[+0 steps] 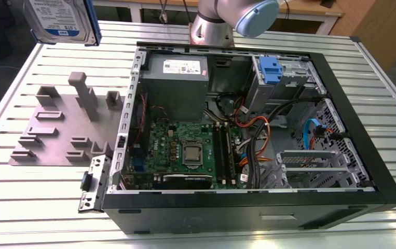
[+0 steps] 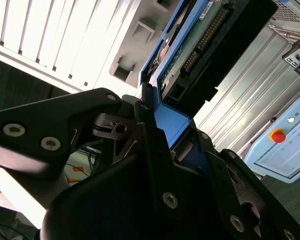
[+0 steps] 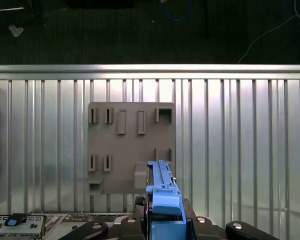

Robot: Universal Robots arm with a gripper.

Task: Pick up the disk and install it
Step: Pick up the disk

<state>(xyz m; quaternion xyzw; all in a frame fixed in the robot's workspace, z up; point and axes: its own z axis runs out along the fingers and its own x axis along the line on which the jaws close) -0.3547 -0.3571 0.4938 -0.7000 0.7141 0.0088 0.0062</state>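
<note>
The disk (image 1: 63, 21) hangs high above the table's far corner at the exterior view's left, label side showing, with its blue carrier bracket along the edge. In the second wrist view my gripper (image 2: 172, 129) is shut on the bracket's blue end, and the disk (image 2: 200, 45) sticks out beyond the black fingers (image 2: 146, 125) with its circuit-board side showing. In the first wrist view the disk (image 3: 162, 192) appears edge-on above the gripper (image 3: 164, 212), over the grey fixture plate (image 3: 130, 145).
An open computer case (image 1: 364, 129) lies on the slatted table, with motherboard, cables and a grey power supply (image 1: 175, 72) inside. A blue-tabbed drive bay (image 1: 270, 70) sits at its far end. The grey fixture plate (image 1: 63, 129) lies beside the case. The arm's base (image 1: 215, 26) stands behind.
</note>
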